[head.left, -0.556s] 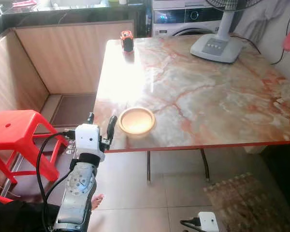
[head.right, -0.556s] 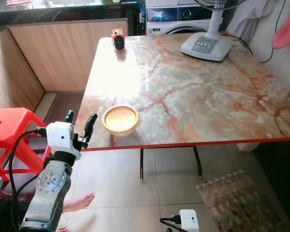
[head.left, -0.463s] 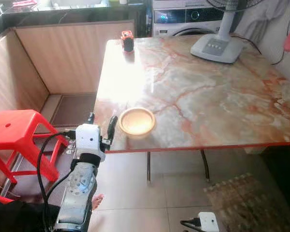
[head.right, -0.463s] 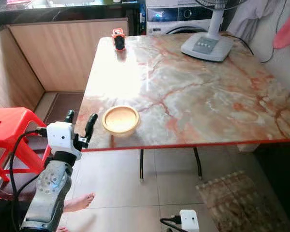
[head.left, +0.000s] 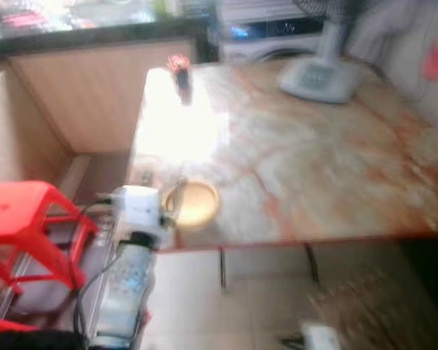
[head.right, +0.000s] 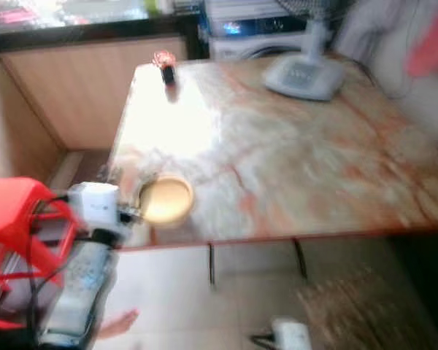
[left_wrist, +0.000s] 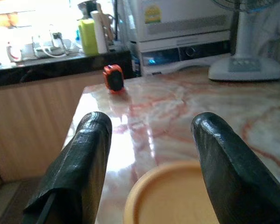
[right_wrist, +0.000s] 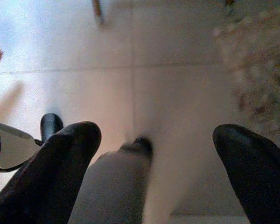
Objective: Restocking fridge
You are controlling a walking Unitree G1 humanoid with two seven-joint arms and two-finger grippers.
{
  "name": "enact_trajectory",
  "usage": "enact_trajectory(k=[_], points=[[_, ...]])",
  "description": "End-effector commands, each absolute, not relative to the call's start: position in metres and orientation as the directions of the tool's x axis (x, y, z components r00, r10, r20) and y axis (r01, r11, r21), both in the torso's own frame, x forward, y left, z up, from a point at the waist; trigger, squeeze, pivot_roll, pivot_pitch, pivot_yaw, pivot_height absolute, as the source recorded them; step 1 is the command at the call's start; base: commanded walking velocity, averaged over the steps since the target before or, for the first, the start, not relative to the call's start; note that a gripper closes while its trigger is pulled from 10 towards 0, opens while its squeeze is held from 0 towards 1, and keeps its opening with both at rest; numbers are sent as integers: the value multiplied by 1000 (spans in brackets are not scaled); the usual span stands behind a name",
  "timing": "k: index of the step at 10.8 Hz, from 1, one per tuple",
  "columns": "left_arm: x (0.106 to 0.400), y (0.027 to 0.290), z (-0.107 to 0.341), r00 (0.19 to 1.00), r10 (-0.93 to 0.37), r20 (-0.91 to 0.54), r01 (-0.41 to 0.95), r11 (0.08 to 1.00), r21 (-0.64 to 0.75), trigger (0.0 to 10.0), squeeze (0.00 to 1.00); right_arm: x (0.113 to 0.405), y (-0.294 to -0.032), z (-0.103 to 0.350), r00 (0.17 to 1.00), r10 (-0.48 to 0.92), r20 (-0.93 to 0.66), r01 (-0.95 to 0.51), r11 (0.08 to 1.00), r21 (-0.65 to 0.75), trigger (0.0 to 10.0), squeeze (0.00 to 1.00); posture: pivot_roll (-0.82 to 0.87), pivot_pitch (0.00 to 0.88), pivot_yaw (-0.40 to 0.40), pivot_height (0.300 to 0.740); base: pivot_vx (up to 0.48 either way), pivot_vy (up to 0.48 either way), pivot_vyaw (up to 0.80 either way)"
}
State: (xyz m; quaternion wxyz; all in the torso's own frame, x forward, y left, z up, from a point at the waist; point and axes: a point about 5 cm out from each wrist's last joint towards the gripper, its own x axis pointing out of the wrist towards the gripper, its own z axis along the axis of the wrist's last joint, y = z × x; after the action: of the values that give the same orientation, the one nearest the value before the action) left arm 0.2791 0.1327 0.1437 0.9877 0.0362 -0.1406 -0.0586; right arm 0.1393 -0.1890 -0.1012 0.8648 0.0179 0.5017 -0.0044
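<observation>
My right gripper [right_wrist: 151, 172] hangs over the floor, fingers wide. My left gripper [left_wrist: 151, 172] is spread wide too, close to the bowl [head.left: 192, 203] on the table's [head.left: 336, 168] near-left edge. Far left sits a small orange thing [left_wrist: 114, 78].

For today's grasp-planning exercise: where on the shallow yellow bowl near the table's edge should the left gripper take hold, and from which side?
Probably the near rim. The yellow bowl sits upright, open side up, near the marble table edge facing the robot. The left gripper is open, its fingers above and short of that rim. Coming from the robot's side, one finger inside and one outside the thin wall suits it, since the bowl looks wider than the open fingers.
</observation>
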Motion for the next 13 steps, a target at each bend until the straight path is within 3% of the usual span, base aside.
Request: enact_trajectory(k=[1, 2, 4, 7, 11, 12, 13], points=[[279, 143, 144, 956, -109, 272, 84, 991, 100, 10000, 0, 149, -175, -99, 521, 48, -852, 6, 998, 60, 10000, 0, 15, 56, 20, 740, 266, 0, 0], [277, 138, 146, 947, -155, 282, 122, 984, 131, 10000, 0, 149, -175, -99, 521, 49, -852, 4, 998, 60, 10000, 0, 17, 57, 21, 740, 0, 0, 0], [275, 137, 145, 954, -124, 274, 97, 989, 110, 10000, 0, 149, -175, -99, 521, 47, -852, 4, 998, 58, 10000, 0, 18, 60, 20, 740, 0, 0, 0], [272, 146, 146, 971, -56, 234, 85, 989, -117, 10000, 0, 149, -175, -99, 520, 47, -853, 1, 998, 55, 10000, 0, 20, 61, 22, 740, 0, 0, 0], [264, 176, 139, 985, 71, 158, -29, 966, -255, 10000, 0, 149, -176, -99, 520, 40, -853, 7, 999, 51, 10000, 0, 24, 55, 21, 740, 0, 0, 0], [264, 184, 135, 987, 87, 136, -43, 954, -296, 10000, 608, 149, -176, -99, 520, 41, -853, 4, 999, 51, 10000, 0, 24, 56, 21, 740, 0, 0, 0], [264, 193, 132, 990, 89, 110, -47, 941, -334, 10000, 1000, 149, -176, -99, 520, 44, -853, -2, 999, 50, 10000, 0, 28, 54, 21, 740, 0, 0, 0]])
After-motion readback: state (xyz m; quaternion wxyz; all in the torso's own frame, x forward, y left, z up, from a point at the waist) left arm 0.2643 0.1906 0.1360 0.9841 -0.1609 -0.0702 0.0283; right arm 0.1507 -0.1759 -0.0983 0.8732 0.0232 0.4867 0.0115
